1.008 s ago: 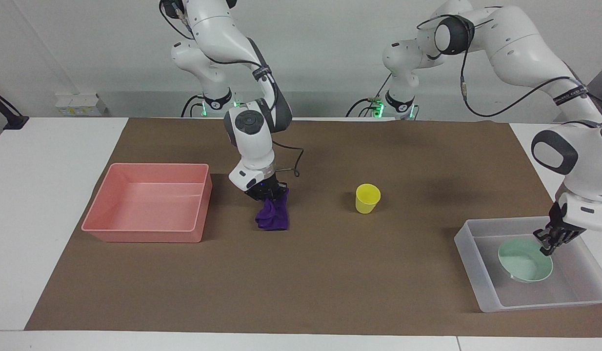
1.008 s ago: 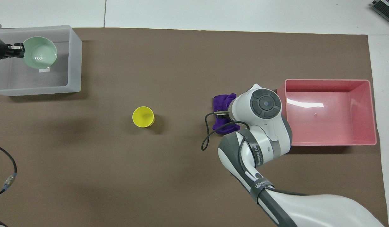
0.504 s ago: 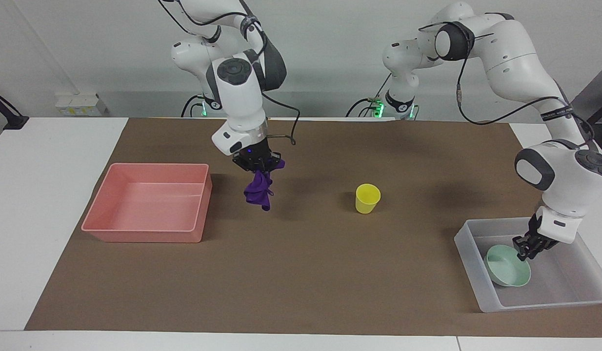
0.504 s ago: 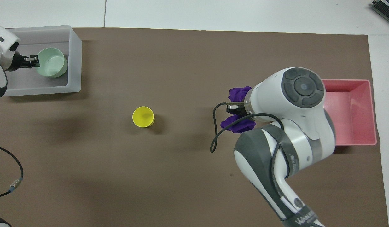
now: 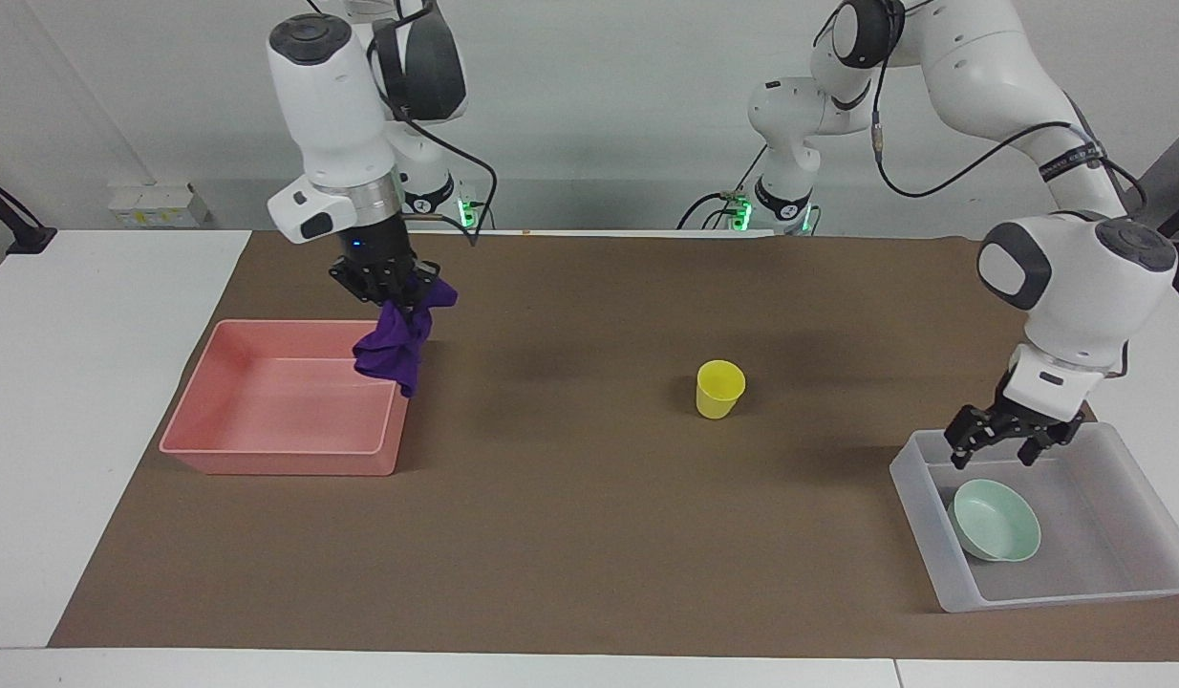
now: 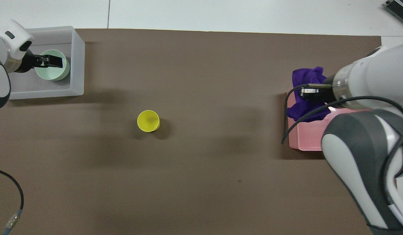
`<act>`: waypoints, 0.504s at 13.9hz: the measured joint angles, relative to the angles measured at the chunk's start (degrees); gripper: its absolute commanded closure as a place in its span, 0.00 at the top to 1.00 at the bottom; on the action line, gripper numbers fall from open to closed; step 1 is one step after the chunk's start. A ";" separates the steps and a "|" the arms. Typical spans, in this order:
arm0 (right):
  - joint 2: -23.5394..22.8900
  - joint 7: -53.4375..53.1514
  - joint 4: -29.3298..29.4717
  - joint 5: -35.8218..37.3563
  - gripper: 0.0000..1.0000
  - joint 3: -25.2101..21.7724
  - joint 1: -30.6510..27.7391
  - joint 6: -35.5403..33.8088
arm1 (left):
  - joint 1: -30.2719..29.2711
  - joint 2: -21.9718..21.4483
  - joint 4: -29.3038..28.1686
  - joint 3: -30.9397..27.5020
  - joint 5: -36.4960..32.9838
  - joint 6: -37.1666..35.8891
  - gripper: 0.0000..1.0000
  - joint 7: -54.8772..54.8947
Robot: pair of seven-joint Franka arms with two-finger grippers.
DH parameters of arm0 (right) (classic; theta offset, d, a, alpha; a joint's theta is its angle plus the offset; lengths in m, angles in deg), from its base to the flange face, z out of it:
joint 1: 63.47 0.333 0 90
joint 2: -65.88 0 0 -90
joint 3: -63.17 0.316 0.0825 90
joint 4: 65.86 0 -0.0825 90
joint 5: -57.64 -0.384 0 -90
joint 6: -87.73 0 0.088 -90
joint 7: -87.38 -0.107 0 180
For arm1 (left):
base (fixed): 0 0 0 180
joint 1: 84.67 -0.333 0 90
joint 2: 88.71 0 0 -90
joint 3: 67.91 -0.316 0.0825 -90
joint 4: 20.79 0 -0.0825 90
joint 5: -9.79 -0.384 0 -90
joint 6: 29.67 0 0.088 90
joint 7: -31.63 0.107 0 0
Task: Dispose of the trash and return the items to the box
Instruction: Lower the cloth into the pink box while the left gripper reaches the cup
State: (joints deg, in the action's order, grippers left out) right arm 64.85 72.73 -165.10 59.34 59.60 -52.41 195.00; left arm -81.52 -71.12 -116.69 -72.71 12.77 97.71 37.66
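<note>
While the right gripper (image 5: 398,294) dangles purple cloth (image 5: 391,346), bowl (image 5: 996,519) seemingly rests in tub (image 5: 919,485).

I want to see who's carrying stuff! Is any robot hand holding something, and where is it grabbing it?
The right hand pinches the purple cloth by its bunched top. The left hand holds nothing.

A white table (image 5: 93,401) under a brown mat (image 5: 589,535), before a plain pale wall (image 5: 628,96).
A white socket strip (image 5: 150,204) sits at the wall's foot.
</note>
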 measured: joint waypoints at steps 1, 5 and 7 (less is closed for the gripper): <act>-0.08 3.05 -0.53 -0.05 0.00 -0.01 -2.47 0.38 | 1.67 -3.16 -3.85 0.00 0.00 -0.13 1.00 -0.04; -1.15 11.51 -7.39 -0.09 0.00 -0.05 -10.19 7.54 | 9.21 -10.01 -15.37 0.09 0.00 0.09 1.00 -2.86; -2.24 12.60 -11.34 -0.09 0.00 -0.05 -12.13 12.20 | 12.60 -10.85 -18.53 0.13 0.00 1.53 1.00 -5.40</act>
State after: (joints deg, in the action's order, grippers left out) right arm 62.62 85.34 -176.44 59.25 59.55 -64.54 207.20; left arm -68.92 -81.97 -135.22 -72.58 12.77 99.23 32.26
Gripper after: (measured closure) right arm 0.885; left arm 0.000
